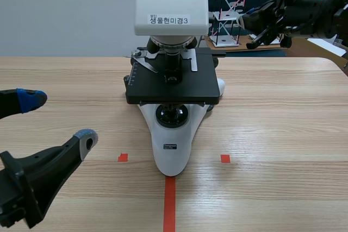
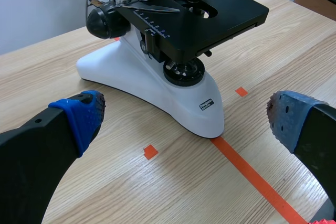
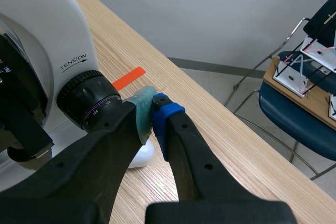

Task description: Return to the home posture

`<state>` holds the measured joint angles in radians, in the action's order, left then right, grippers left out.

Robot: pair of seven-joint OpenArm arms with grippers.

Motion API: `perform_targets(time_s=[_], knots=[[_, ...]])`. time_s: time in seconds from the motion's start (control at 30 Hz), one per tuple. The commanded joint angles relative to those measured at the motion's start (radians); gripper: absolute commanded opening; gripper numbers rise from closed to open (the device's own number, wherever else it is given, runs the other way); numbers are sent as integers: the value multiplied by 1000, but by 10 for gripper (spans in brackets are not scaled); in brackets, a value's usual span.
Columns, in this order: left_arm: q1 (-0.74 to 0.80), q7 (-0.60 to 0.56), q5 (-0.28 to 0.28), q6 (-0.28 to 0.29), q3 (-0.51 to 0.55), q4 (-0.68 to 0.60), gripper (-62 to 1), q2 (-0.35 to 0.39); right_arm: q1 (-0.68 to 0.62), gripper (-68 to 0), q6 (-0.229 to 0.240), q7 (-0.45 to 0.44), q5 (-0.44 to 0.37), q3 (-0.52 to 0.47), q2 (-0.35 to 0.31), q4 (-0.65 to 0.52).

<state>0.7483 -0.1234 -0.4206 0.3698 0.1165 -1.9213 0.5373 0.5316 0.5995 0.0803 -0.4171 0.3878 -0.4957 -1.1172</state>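
In the scene view I see my left gripper point(image 1: 58, 119) low over the table point(image 1: 283, 134), fingers spread wide around nothing. The microscope point(image 1: 173, 134) stands off to the side of the grey-padded finger. My right arm point(image 1: 304, 9) is raised beyond it.

In the left wrist view the microscope's white foot sits just ahead of the gap between the parted fingers.

In the right wrist view the right gripper point(image 3: 152, 116) is closed, its pads meeting on nothing. The microscope's focus knob point(image 3: 89, 100) is just beside one finger.

Your scene view faces the microscope point(image 1: 173, 88) head-on; both wrist views look down on it closely, one from each side.
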Motion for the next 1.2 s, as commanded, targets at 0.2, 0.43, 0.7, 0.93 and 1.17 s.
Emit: perform_targets(time_s=[0.2,0.43,0.7,0.93,1.17], knots=[[2,-14,-9,2,6,-5,14,-5,28,-673,-1,-12,-14,0,-11,-18],[2,-14,-9,2,6,-5,14,-5,28,-673,-1,-12,-14,0,-11,-18],[2,-14,-9,2,6,-5,14,-5,-59,-625,-31,-42,-14,-4,-49,-57],[2,-14,-9,2,6,-5,14,-5,-364,-516,-215,-166,-1,-108,-142,-296],[2,-14,-9,2,6,-5,14,-5,-743,-512,-272,-309,74,-298,-119,-602]])
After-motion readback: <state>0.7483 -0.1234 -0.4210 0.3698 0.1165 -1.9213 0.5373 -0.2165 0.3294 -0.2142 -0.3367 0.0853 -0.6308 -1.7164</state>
